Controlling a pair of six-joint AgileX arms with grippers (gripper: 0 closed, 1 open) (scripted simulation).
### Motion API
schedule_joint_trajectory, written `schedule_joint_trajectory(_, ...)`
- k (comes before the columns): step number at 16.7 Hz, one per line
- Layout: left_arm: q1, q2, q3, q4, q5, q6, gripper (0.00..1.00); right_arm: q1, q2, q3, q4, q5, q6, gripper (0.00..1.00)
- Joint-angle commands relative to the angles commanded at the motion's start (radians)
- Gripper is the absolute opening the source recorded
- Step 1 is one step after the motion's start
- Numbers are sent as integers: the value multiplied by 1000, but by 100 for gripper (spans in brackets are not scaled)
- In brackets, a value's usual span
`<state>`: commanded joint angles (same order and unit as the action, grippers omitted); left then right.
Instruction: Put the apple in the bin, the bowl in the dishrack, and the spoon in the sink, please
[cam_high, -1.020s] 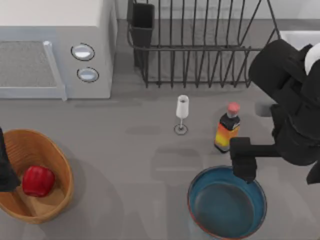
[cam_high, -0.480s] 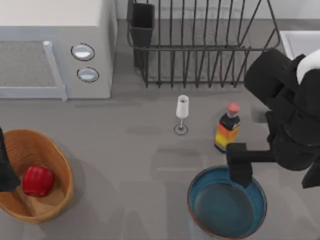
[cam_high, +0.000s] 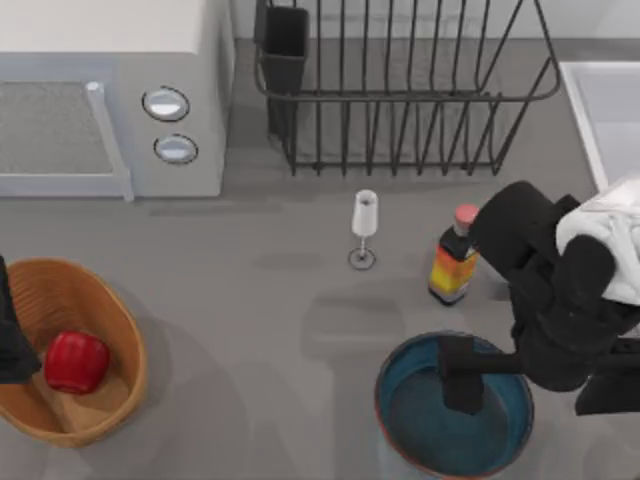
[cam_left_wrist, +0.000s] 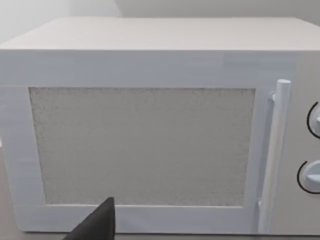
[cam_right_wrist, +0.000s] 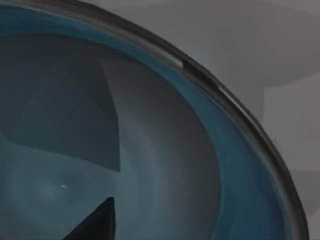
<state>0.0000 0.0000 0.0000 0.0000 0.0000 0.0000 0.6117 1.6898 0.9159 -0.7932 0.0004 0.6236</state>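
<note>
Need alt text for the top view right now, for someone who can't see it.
Right gripper hangs over the blue bowl at front right, beside a sauce bottle; the apple lies in the bin at front left, dishrack behind.

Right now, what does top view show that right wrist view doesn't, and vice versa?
Top view alone: the apple lying in the bin, the dishrack, the sink, microwave, white glass, sauce bottle, the left arm at the left edge.
Right wrist view alone: a close look at the rim's dark edge.
Both: the bowl with the right gripper over its blue inside.
</note>
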Motion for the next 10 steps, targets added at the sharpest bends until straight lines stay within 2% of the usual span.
schedule_joint_trajectory(5, 0, 0, 0, 0, 0, 0, 100, 1, 9, -15, 20, 0, 1, 100)
schedule_joint_trajectory(10, 0, 0, 0, 0, 0, 0, 100, 1, 9, -15, 20, 0, 1, 62)
